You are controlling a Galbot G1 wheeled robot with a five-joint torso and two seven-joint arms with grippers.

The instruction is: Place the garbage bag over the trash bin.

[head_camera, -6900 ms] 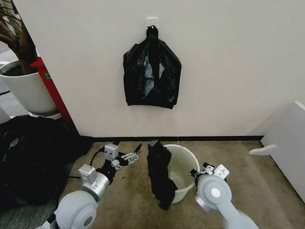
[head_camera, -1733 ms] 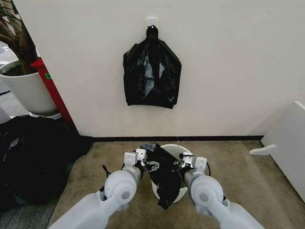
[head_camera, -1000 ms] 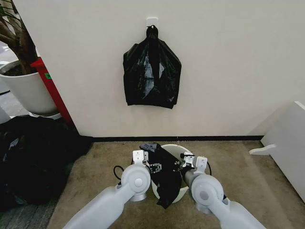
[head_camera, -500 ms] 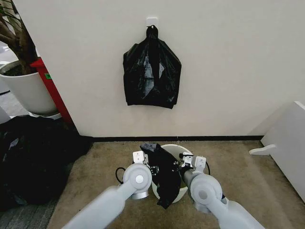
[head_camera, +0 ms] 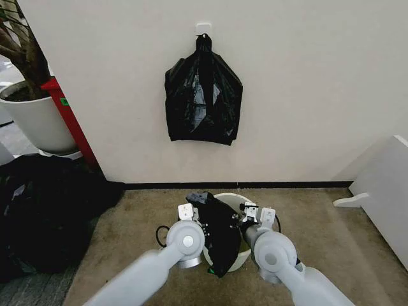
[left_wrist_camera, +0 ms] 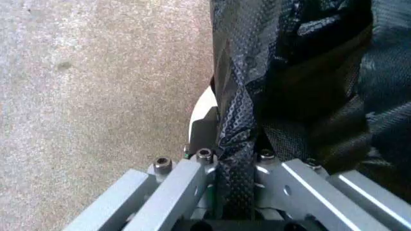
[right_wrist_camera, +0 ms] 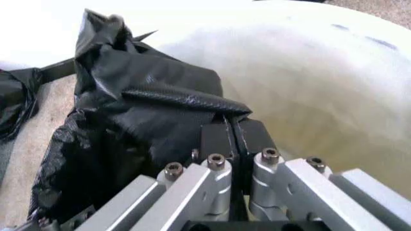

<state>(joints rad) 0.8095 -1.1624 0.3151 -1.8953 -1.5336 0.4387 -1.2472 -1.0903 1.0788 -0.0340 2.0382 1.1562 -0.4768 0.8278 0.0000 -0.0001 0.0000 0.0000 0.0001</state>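
The trash bin (head_camera: 245,207) stands on the carpet (head_camera: 306,229) just in front of the wall (head_camera: 306,89), and serves as the reference for all positions below.

Left gripper (left_wrist_camera: 234,190): positioned at the bin's left side, just outside the rim. Its two metal fingers (left_wrist_camera: 186,180) are closed on a twisted fold of the garbage bag (head_camera: 222,236); in the left wrist view the black film is pinched between them, with only the fold's thickness separating the fingers. A sliver of the bin's white rim (left_wrist_camera: 202,103) shows directly beyond the fingertips.

Right gripper (right_wrist_camera: 234,139): positioned at the bin's right side, over the opening. Its black pads (right_wrist_camera: 215,139) are pressed together on an edge of the garbage bag (right_wrist_camera: 154,101), with a flap of film lying across the pad tips. The bin's cream inner wall (right_wrist_camera: 334,96) lies directly behind the gripper.

Garbage bag: draped over the bin's left portion, bunched above the rim and hanging down the front of the bin toward the carpet. It is held between both grippers and covers part of the opening; the right part of the rim is exposed.
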